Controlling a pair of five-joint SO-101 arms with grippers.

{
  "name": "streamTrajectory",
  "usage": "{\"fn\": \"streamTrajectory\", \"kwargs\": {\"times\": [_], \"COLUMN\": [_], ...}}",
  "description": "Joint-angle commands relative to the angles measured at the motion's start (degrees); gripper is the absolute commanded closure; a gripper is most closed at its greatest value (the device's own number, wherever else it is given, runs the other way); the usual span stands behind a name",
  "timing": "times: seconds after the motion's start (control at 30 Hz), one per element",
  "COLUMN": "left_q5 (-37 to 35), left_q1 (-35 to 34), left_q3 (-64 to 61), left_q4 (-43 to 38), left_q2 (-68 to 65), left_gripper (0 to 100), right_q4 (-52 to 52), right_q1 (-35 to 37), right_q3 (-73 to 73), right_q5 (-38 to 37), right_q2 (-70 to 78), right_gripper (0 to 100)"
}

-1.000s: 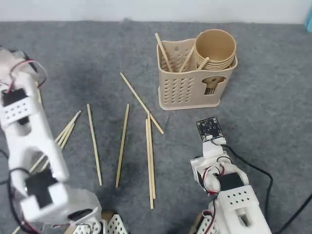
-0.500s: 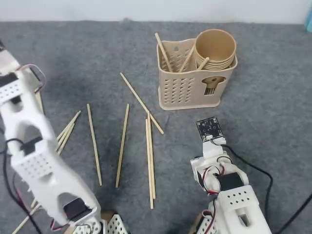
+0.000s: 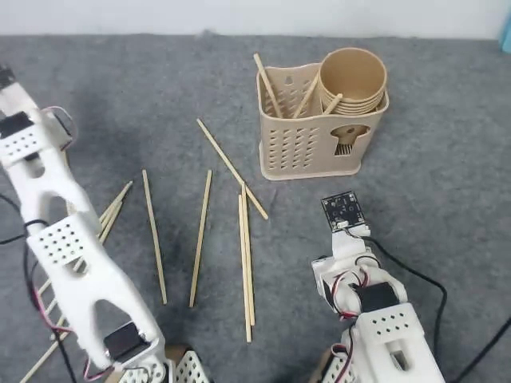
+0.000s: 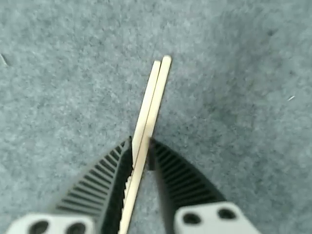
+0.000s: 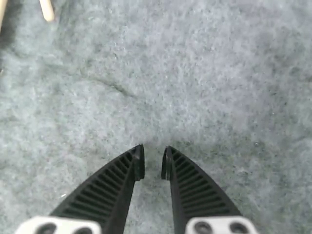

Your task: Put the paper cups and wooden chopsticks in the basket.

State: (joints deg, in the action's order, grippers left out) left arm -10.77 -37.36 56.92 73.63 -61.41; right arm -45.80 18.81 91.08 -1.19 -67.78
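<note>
My left gripper point(image 4: 140, 146) is nearly shut just above a pair of wooden chopsticks point(image 4: 155, 92) that stick out past its fingertips, lying on the grey carpet. The left arm point(image 3: 48, 199) stretches along the table's left edge. The beige basket point(image 3: 307, 148) stands at the far middle, holding stacked paper cups point(image 3: 353, 76) and some chopsticks point(image 3: 267, 84). Several loose chopsticks point(image 3: 200, 239) lie on the carpet between the arms. My right gripper point(image 5: 152, 163) is shut over bare carpet, with nothing between its fingers, on the right arm point(image 3: 359, 287) in front of the basket.
Another pair of chopsticks point(image 3: 246, 263) lies left of the right arm, and a bundle point(image 3: 112, 211) lies close to the left arm. One chopstick end point(image 5: 47, 10) shows ahead of the right gripper. A pale wall runs along the back.
The left arm has come down, its gripper moving toward the carpet. The right arm and the basket have not moved.
</note>
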Motion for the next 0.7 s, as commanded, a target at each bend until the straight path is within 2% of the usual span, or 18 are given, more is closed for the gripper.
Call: {"fn": "streamTrajectory", "kwargs": {"times": [0.0, 0.07, 0.17, 0.67], "left_q5": [0.35, 0.35, 0.35, 0.44], "left_q1": [0.18, 0.18, 0.62, 0.7], "left_q3": [10.68, 14.64, 19.3, 32.57], "left_q4": [5.98, 8.62, 10.02, 10.2], "left_q2": [-2.9, -4.92, -8.44, -23.38], "left_gripper": [81, 78, 79, 83], "right_q4": [0.92, 0.92, 0.84, 0.84], "right_q1": [-0.57, -0.57, -0.57, -0.57], "right_q3": [-0.62, -0.62, -0.62, -0.62], "right_q5": [-0.97, -0.97, -0.97, -0.97], "right_q2": [-0.84, -0.84, -0.84, -0.84], "right_gripper": [92.6, 92.6, 92.6, 92.6]}}
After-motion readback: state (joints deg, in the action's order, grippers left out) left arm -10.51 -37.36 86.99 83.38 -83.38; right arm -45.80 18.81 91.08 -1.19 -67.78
